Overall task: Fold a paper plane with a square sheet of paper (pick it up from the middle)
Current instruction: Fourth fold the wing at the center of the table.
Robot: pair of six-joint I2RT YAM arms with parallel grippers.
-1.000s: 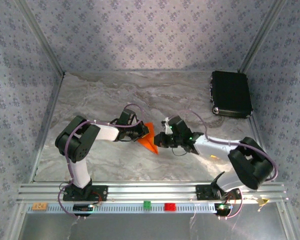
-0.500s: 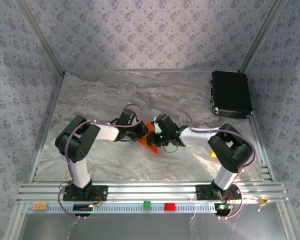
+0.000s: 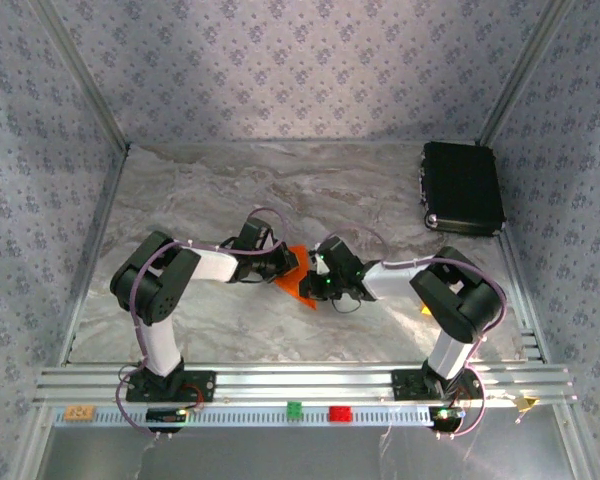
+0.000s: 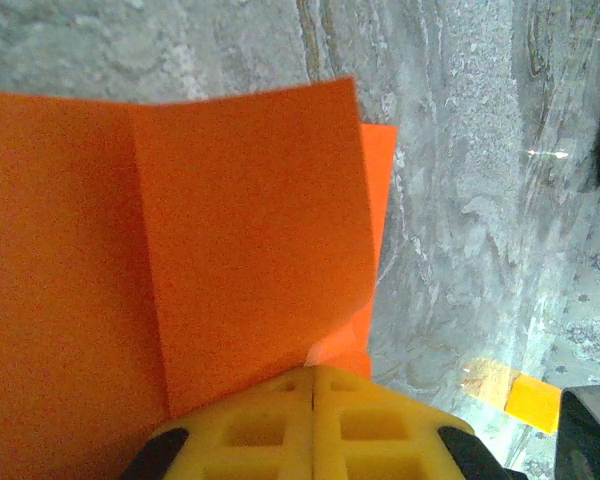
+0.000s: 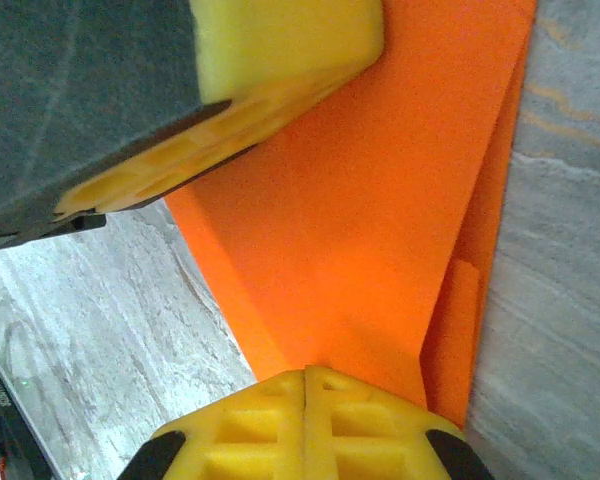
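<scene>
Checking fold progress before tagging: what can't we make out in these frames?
- Top external: orange paper's creases are too small; left pincer and right pincer cover its sides.
- Left wrist: paper runs off the left and bottom edges; whether the shut left pincer pinches it, its own pads hide.
- Right wrist: left pincer's finger covers the paper's upper left; right pincer's hold is hidden likewise.

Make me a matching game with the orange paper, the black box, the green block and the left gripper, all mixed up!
Things:
1 orange paper
2 black box
3 green block
4 left gripper

Place or state:
A shut
B on the near rail
C far right corner of the table
D folded, with a crease

Pairs: 1-D, 2-C, 3-B, 4-A
</scene>
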